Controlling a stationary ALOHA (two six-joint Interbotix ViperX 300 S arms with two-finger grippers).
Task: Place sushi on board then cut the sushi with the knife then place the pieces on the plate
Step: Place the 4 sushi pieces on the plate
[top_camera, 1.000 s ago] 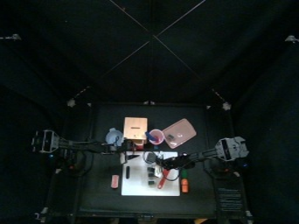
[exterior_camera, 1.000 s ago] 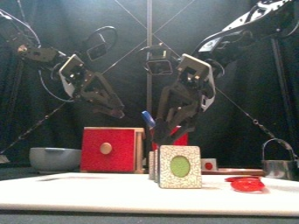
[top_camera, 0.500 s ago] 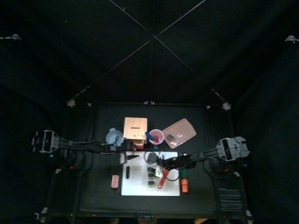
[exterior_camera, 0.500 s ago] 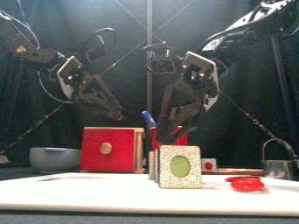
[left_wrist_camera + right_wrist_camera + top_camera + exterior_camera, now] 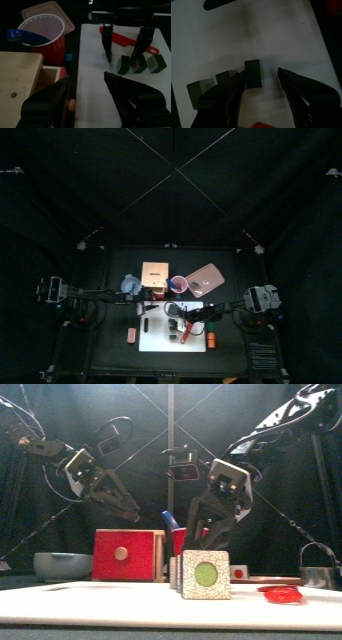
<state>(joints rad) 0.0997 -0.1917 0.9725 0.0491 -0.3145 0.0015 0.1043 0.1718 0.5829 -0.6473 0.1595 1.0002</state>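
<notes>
Sushi roll of dark green toy blocks (image 5: 139,64), already in pieces, stands on the white cutting board (image 5: 271,30). My right tool (image 5: 261,75), wide open and empty, has dropped astride the end piece (image 5: 252,72), ready to grasp it for the flat pink tray (image 5: 206,279). Left tool (image 5: 87,77) hangs open, empty.

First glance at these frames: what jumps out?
The toy sushi blocks stand mid-front on the white cutting board, with the right gripper open close above them. A red knife lies on the board to their right; the left gripper hangs open above the wooden box.
</notes>
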